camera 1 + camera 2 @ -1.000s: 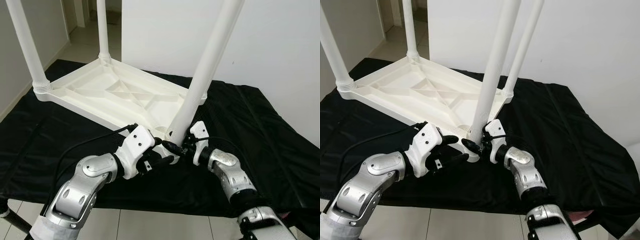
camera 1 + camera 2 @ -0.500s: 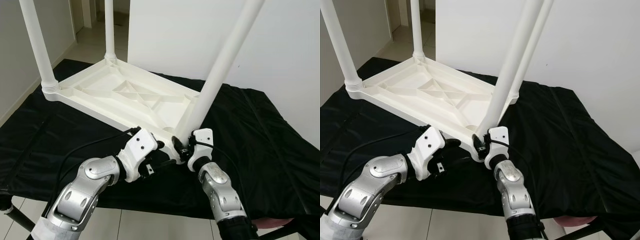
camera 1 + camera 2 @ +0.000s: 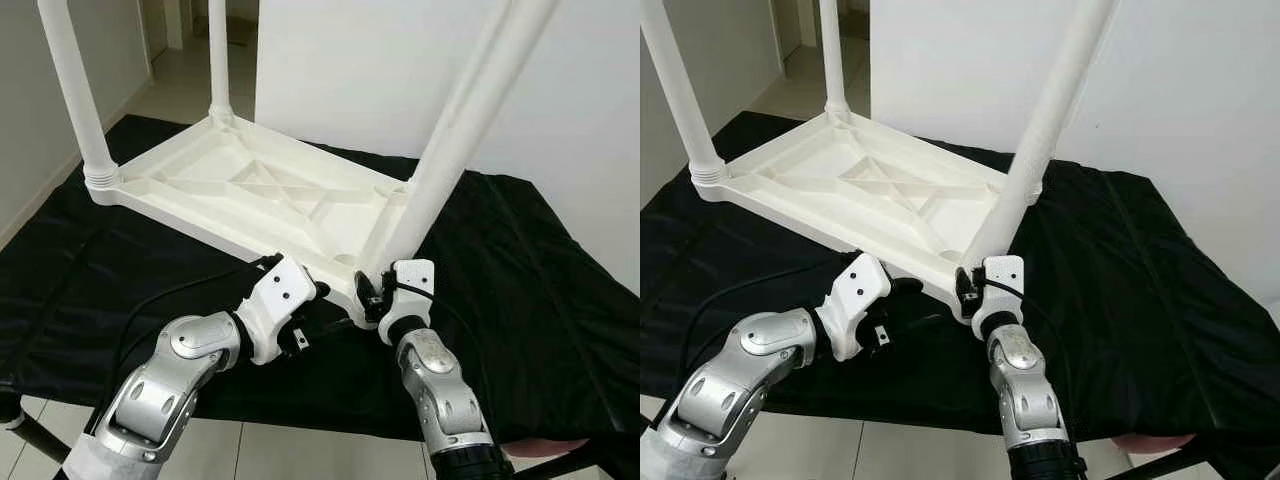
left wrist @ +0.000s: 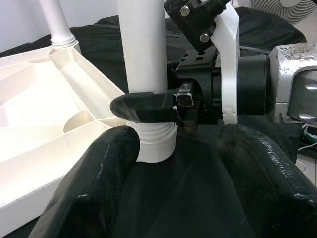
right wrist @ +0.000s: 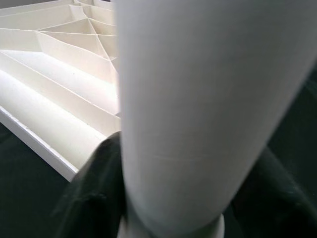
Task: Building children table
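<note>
At near corner, right gripper (image 4: 171,106) clamps table leg (image 4: 144,64).

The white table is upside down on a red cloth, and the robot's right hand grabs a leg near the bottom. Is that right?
Not quite: the cloth is black, not red, as the left eye view shows. The white table does lie upside down on it, and the right gripper grips the near leg low down by its socket.

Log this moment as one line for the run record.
stage: fitting near leg into upturned table | right claw: shut on leg near its socket | left claw: open, beside socket | surface: black cloth
</note>
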Available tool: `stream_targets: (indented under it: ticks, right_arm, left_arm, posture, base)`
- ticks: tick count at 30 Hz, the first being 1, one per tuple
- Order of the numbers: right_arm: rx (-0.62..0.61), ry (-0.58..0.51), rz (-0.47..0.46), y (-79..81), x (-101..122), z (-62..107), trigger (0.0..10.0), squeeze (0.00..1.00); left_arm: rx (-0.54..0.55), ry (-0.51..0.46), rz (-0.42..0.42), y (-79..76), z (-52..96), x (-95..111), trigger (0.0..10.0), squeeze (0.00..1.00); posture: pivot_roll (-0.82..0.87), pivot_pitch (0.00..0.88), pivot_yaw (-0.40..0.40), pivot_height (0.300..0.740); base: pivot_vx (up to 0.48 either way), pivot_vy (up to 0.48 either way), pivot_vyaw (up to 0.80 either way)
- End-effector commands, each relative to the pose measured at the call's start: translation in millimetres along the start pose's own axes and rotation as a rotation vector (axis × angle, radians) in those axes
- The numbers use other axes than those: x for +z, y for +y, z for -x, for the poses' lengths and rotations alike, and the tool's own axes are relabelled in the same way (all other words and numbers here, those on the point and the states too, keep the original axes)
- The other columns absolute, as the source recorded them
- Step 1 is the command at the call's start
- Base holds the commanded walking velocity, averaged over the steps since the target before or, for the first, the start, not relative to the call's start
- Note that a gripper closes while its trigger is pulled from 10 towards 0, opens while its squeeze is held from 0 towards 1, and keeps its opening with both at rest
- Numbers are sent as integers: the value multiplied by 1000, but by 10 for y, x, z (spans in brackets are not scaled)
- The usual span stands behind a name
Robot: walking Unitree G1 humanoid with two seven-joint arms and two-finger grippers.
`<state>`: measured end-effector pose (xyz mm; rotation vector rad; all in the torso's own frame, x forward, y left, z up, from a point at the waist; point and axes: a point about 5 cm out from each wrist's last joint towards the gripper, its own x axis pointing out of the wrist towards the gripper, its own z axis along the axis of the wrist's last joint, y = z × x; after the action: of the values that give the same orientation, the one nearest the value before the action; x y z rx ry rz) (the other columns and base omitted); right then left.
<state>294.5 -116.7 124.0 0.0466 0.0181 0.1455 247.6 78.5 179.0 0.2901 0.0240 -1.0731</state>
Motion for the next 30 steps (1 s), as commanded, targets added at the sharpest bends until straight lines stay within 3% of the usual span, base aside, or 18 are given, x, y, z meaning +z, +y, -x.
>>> stream_targets:
  ticks: [1,9,10,11,14,16,23,25,30]
  right_arm:
    - [-24,24,-2,-77,-43,39,10000,1000]
    - [93,-13,27,-179,58,-5,10000,1000]
    - [225,-5,85,-203,95,-36,10000,227]
    - [283,3,112,-207,98,-43,10000,0]
    - [327,7,133,-213,101,-52,10000,0]
    - [442,14,186,-240,82,-91,10000,0]
    - [529,31,203,-236,56,-181,10000,0]
    - [647,39,203,-173,39,-211,10000,0]
    - [724,47,237,-91,-1,-286,10000,0]
  left_arm:
    - [0,-3,3,-15,-29,-3,10000,0]
    - [4,-5,6,-20,-35,-2,10000,0]
    - [6,-4,4,-18,-27,-1,10000,0]
    - [6,-3,4,-19,-24,-1,10000,0]
    - [6,-3,4,-16,-23,0,10000,0]
    - [7,-3,1,-8,-20,4,10000,0]
    - [8,-2,-1,9,-16,14,10000,0]
    - [10,-2,-4,16,-4,21,10000,0]
    - [16,3,-9,28,15,24,10000,0]
  posture:
    - [23,0,-129,740]
    - [29,0,-135,740]
    - [31,0,-133,740]
    - [31,0,-133,740]
    - [32,0,-132,740]
    - [36,0,-131,740]
    - [46,0,-125,740]
    - [52,0,-117,740]
    - [72,0,-116,740]
  base:
    - [0,0,0]
    - [0,0,0]
    - [0,0,0]
    - [0,0,0]
    - [0,0,0]
    - [0,0,0]
    - [0,0,0]
    - [0,0,0]
    - [0,0,0]
